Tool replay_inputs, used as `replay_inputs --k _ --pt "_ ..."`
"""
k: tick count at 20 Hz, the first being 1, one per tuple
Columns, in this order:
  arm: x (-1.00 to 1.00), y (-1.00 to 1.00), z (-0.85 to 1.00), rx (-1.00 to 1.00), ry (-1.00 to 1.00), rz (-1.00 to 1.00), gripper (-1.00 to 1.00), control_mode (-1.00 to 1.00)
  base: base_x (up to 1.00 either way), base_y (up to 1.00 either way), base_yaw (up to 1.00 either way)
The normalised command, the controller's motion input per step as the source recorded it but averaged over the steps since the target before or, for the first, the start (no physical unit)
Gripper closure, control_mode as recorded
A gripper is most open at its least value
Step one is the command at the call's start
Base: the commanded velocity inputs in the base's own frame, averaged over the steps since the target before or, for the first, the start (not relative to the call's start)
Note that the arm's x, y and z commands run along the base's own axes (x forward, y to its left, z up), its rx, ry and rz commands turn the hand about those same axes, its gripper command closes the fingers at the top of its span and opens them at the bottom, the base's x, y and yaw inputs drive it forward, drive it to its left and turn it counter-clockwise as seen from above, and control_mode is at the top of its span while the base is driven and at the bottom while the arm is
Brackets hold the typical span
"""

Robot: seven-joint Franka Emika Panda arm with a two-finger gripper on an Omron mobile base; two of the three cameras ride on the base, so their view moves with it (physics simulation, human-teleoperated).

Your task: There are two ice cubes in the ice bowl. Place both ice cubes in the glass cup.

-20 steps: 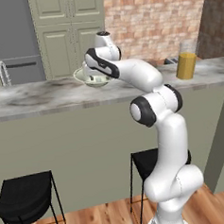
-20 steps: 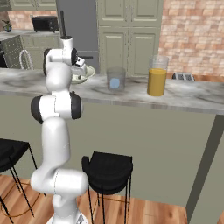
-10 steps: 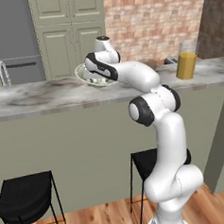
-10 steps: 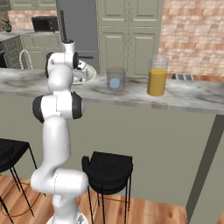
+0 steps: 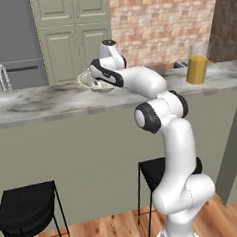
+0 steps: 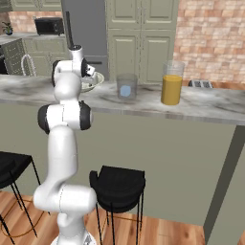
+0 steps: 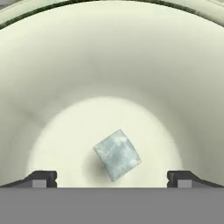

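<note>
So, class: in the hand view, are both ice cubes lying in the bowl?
No, a single ice cube lies on the bowl floor, between the open end effector tips.

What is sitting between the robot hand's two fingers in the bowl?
One ice cube lies on the ice bowl floor between the hand fingertips, seen in the hand view.

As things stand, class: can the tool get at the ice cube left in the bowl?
Probably yes. The tool is open inside the ice bowl, and the ice cube lies between its fingertips with nothing in between.
</note>
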Motion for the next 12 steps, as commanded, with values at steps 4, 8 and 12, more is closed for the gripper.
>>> replay_inputs --k 4,8,12 --pt "0.16 0.0 -0.16 0.0 -0.09 0.0 -1.0 -1.0 0.0 0.0 0.0" --pt "0.01 0.0 -0.62 -0.07 0.05 0.0 1.0 -1.0 0.0 0.0 0.0" --pt "0.0 0.0 -0.57 -0.14 0.21 0.0 1.0 -1.0 0.0 0.0 0.0"
